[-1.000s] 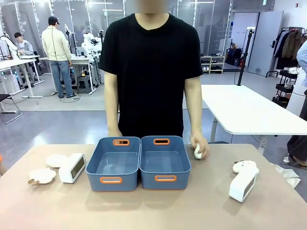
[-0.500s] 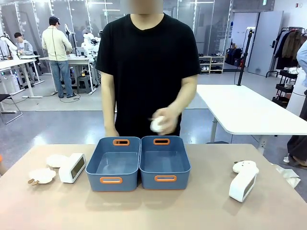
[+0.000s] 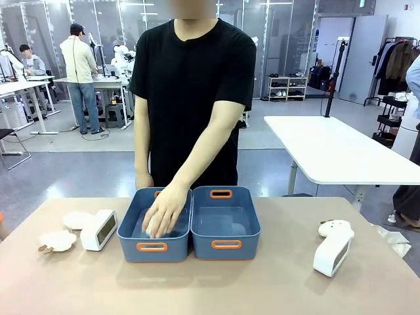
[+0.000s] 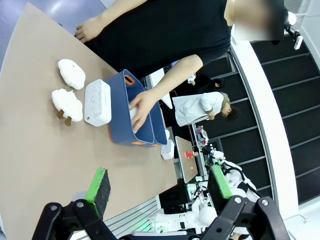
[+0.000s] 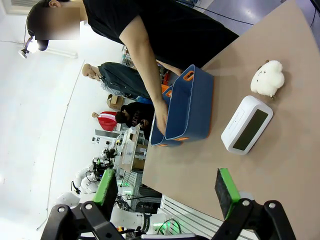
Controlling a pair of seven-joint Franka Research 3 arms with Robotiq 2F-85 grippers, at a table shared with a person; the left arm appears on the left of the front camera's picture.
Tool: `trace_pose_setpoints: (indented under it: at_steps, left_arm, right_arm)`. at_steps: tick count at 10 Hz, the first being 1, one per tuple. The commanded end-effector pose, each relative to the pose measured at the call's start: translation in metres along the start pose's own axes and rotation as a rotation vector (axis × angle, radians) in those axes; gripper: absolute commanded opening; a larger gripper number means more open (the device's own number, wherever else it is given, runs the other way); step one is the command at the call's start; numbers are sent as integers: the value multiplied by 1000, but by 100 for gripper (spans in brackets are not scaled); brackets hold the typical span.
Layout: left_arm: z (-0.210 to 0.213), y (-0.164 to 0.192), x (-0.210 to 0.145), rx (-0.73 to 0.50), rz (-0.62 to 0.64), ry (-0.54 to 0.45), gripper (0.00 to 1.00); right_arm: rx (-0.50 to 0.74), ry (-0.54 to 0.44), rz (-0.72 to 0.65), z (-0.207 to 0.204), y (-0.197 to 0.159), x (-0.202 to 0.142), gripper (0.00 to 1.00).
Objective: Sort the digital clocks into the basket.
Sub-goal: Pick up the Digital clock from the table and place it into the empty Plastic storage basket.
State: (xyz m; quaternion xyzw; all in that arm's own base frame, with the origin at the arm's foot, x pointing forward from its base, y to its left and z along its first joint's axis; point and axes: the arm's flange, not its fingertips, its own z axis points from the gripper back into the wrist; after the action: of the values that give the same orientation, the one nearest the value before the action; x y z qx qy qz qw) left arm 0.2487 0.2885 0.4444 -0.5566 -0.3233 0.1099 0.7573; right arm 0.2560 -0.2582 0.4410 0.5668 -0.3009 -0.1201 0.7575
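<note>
Left clock [image 3: 98, 230] is on the table [image 3: 262, 289], far ahead of the left pincer [image 4: 159, 184] and off toward its left finger in the wrist view. We see its plain face [image 4: 97, 102] there; the marks on it are too small to read. It sits just beside the left basket [image 3: 131, 251], outside it.

Right clock [image 3: 332, 252] is ahead of the right pincer [image 5: 166, 187], past its right finger, dark screen [image 5: 247, 131] facing up toward that camera. We can't make out any digits. It sits well apart from the right basket [image 3: 205, 251].

Both pincers have their fingers spread apart, gripping nothing, high above the table.

The baskets touch side by side between the clocks, midway between the two pincers. In the left basket the person's hand [image 3: 164, 209] is pressed over a white thing [image 3: 151, 229], mostly hidden, so we can't tell what it is.

Two cloud toys [image 3: 58, 241] lie beyond the left clock, one cloud toy [image 3: 335, 228] lies just off the right clock's far end.
</note>
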Motion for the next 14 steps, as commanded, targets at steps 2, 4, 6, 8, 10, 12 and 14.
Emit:
trace_pose_setpoints:
  at_steps: [2, 4, 6, 8, 10, 12, 14]
  left_arm:
    - [-7, -17, 8, 103, -60, 34, 100]
    - [-65, -75, 26, 357, -233, 94, 100]
    - [-172, -106, 31, 535, -391, 223, 100]
    - [-255, -102, 19, 732, -463, 252, 100]
    - [-322, -81, 14, 813, -527, 227, 100]
    - [-344, -73, 0, 843, -497, 286, 100]
    - [-366, -64, -1, 857, -532, 260, 100]
  right_arm:
    - [12, -4, 5, 0, 1, 1, 100]
    - [12, -4, 5, 0, 1, 1, 100]
    - [12, -4, 5, 0, 1, 1, 100]
    - [12, -4, 5, 0, 1, 1, 100]
    - [12, -4, 5, 0, 1, 1, 100]
    - [12, -4, 5, 0, 1, 1, 100]
    - [12, -4, 5, 0, 1, 1, 100]
